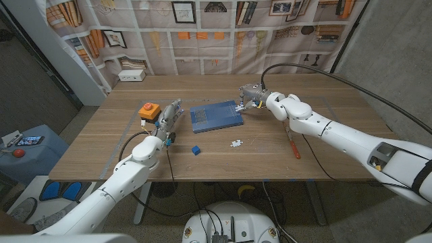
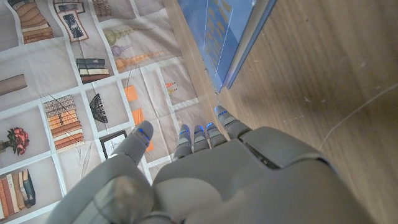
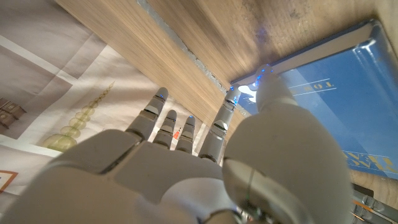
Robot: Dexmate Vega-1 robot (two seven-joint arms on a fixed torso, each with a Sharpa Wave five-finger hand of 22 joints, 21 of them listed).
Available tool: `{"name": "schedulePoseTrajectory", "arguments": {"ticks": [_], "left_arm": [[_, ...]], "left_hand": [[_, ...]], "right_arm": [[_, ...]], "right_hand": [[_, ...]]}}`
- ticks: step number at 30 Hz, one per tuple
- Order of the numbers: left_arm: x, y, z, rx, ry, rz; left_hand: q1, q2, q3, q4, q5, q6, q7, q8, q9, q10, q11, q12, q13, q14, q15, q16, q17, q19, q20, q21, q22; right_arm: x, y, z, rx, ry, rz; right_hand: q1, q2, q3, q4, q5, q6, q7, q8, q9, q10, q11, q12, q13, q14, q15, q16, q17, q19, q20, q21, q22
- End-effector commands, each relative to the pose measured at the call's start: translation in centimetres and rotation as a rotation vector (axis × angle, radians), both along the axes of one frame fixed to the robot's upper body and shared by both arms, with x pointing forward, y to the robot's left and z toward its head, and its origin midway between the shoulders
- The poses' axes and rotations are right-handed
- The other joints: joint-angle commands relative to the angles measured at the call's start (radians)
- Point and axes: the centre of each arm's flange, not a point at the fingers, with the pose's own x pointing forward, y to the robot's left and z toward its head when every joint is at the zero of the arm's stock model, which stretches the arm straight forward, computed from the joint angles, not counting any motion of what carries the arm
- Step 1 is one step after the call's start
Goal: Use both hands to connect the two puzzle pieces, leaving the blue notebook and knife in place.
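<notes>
- My right hand [image 1: 251, 95] reaches over the far right corner of the blue notebook [image 1: 214, 116], which lies flat near the middle of the bench [image 1: 324, 158].
- In the right wrist view, my thumb and a finger [image 3: 222, 121] pinch a small white puzzle piece [image 3: 247, 93] at the notebook's corner [image 3: 323, 93]; the other fingers are spread beside it.
- My left hand [image 1: 170, 116] stands just left of the notebook, its fingers apart and pointing toward the far side, holding nothing.
- In the left wrist view my left fingers [image 2: 199, 138] reach out straight, with the notebook's edge [image 2: 233, 50] just beyond them over the wood.
- A second white puzzle piece [image 1: 235, 143] lies on the bench, nearer than the notebook and apart from it.
- A small blue block [image 1: 195, 150] sits to the left of that piece, closer to my left arm.
- The knife [image 1: 293, 144], thin with an orange-red handle, lies on the right of the bench under my right forearm, well apart from the notebook.
- A red button on an orange box [image 1: 148, 111] stands left of my left hand.
- A white box [image 1: 132, 75] sits at the far left edge of the bench.
</notes>
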Motion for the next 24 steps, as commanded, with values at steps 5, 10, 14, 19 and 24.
{"name": "schedulePoseTrajectory", "arguments": {"ticks": [5,10,14,19,24], "left_arm": [[-1.8,-0.1,0.8,0.054,-0.023,0.000],[-2.6,0.0,1.1,0.077,-0.036,0.005],[-3.2,0.0,1.4,0.104,-0.047,0.011],[-3.9,-0.1,1.9,0.153,-0.057,0.010],[-4.2,-0.2,2.2,0.188,-0.064,-0.003]], "left_hand": [[-0.005,0.060,0.007,-0.002,0.000,0.011,0.001,0.002,0.002,0.009,-0.003,0.001,0.003,0.003,0.002,0.006,0.004,0.003,0.004,0.005,0.003],[-0.004,0.060,0.008,-0.003,0.000,0.015,0.002,0.003,0.002,0.014,-0.004,0.002,0.003,0.006,0.001,0.007,0.004,0.007,0.005,0.006,0.003],[-0.002,0.060,0.009,-0.007,0.000,0.027,0.007,0.007,0.002,0.026,-0.008,0.006,0.003,0.020,0.000,0.010,0.004,0.019,0.008,0.010,0.003],[0.002,0.060,0.012,-0.011,0.001,0.041,0.008,0.010,0.003,0.039,-0.010,0.009,0.003,0.032,-0.001,0.012,0.003,0.029,0.007,0.012,0.003],[0.006,0.061,0.015,-0.016,0.001,0.055,0.009,0.013,0.003,0.050,-0.009,0.012,0.003,0.040,-0.004,0.012,0.002,0.036,0.008,0.014,0.003]], "right_arm": [[-1.5,-0.9,1.2,0.037,0.017,-0.009],[-2.1,-1.2,1.5,0.045,0.017,-0.011],[-2.7,-1.4,1.7,0.056,0.016,-0.016],[-3.4,-1.6,1.9,0.067,0.013,-0.015],[-4.1,-1.7,2.3,0.075,0.015,-0.021]], "right_hand": [[0.008,0.009,0.000,0.003,-0.002,0.011,0.003,0.003,0.003,0.013,-0.002,-0.005,0.003,0.009,0.007,0.006,0.003,0.010,0.008,0.001,0.004],[0.008,0.008,0.000,0.003,-0.002,0.010,0.003,0.003,0.003,0.014,-0.002,-0.006,0.003,0.008,0.006,0.005,0.004,0.009,0.010,0.000,0.004],[0.008,0.008,-0.001,0.004,-0.003,0.009,0.003,0.002,0.003,0.015,0.000,-0.006,0.003,0.008,0.008,0.005,0.004,0.008,0.012,0.000,0.004],[0.008,0.008,-0.001,0.004,-0.003,0.008,0.003,0.001,0.002,0.017,0.001,-0.006,0.003,0.009,0.009,0.005,0.004,0.007,0.014,-0.001,0.004],[0.008,0.008,-0.002,0.005,-0.004,0.007,0.003,0.000,0.002,0.018,0.002,-0.007,0.003,0.009,0.010,0.005,0.005,0.006,0.017,-0.002,0.004]]}}
